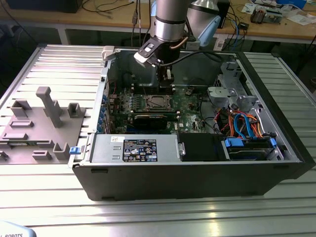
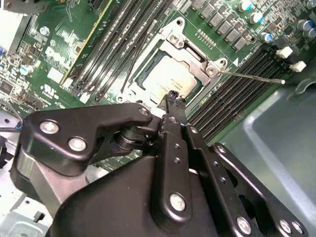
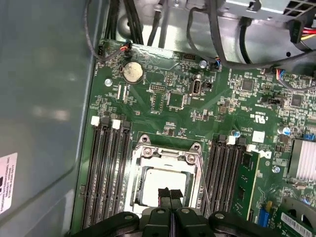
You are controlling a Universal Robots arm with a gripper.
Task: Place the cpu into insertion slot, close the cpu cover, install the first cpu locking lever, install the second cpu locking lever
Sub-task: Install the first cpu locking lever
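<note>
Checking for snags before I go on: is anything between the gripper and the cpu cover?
Nothing visible. In the first wrist view the gripper, shut, hangs right over the cpu cover, with the cpu showing through its window. In the second wrist view a thin metal lever juts out sideways, clear of the gripper.

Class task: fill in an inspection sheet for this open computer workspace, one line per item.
Surface: slatted grey metal table bearing the open black computer case.
Job's things: silver-grey square chip lies under the window of the silvery frame cover on the green circuit board; a thin metal lever juts out from the cover's corner.
Clutter: grey plastic fixture blocks beside the case.
Grippers: black gripper, fingers shut, over the chip's edge.
Cables: orange and blue cables inside the case.
Surroundings: wooden bench behind.
</note>
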